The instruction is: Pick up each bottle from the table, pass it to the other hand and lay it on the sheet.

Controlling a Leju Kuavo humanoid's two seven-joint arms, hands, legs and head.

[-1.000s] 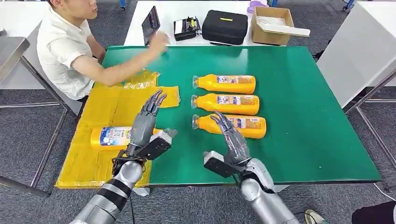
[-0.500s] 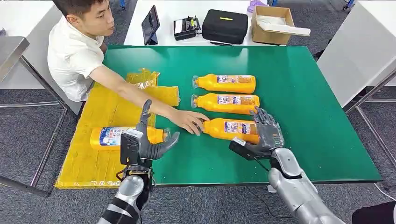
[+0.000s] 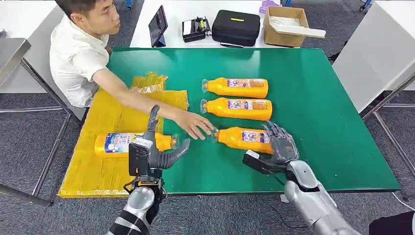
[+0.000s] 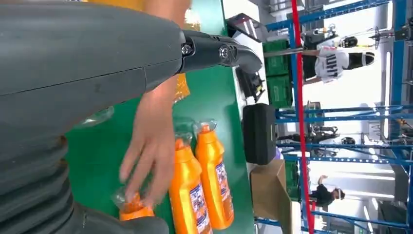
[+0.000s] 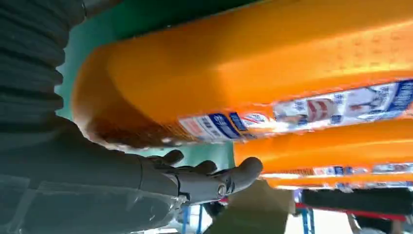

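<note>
Three orange bottles lie on the green table (image 3: 318,98). The nearest bottle (image 3: 242,138) (image 5: 243,73) lies slightly askew. My right hand (image 3: 279,143) rests against its base end with fingers (image 5: 209,178) stretched out, not wrapped around it. A person's hand (image 3: 195,125) (image 4: 151,161) is at its cap. The other two bottles (image 3: 237,87) (image 3: 237,108) lie behind it. Another bottle (image 3: 117,143) lies on the yellow sheet (image 3: 107,117). My left hand (image 3: 152,147) stands upright and empty beside that bottle's cap, fingers apart and thumb out.
The person sits at the table's left corner, arm stretched across the sheet. A crumpled yellow bag (image 3: 149,81) lies at the sheet's far end. A tablet (image 3: 157,24), a black case (image 3: 236,27) and a cardboard box (image 3: 286,19) stand on the white table behind.
The person reached across to the nearest bottle's cap, and the bottle shifted right and tilted. My right hand moved right to its base. My left hand drew back and turned upright.
</note>
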